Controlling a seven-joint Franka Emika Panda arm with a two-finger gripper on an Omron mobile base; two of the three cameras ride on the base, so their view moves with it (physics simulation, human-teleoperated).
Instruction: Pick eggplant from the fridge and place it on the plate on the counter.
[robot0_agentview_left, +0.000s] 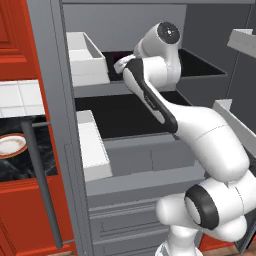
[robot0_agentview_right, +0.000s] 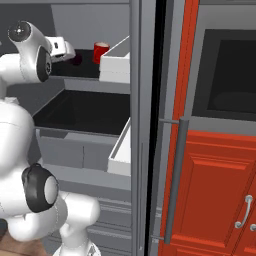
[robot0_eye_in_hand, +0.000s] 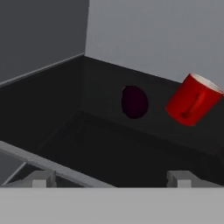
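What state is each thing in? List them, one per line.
fridge: door open, shelves exposed.
eggplant: on the upper black shelf, not gripped.
red mug: on the same shelf beside the eggplant, untouched.
plate: on the counter, nothing on it.
tool: open, short of the eggplant, holding nothing.

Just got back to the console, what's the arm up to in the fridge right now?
The arm is reaching into the open fridge at the upper black shelf. Its pincer is open and holds nothing, short of the eggplant, which sits at the back of that shelf beside a red mug. The two are apart. The plate waits on the counter, with no eggplant on it. So the pick has not happened yet.
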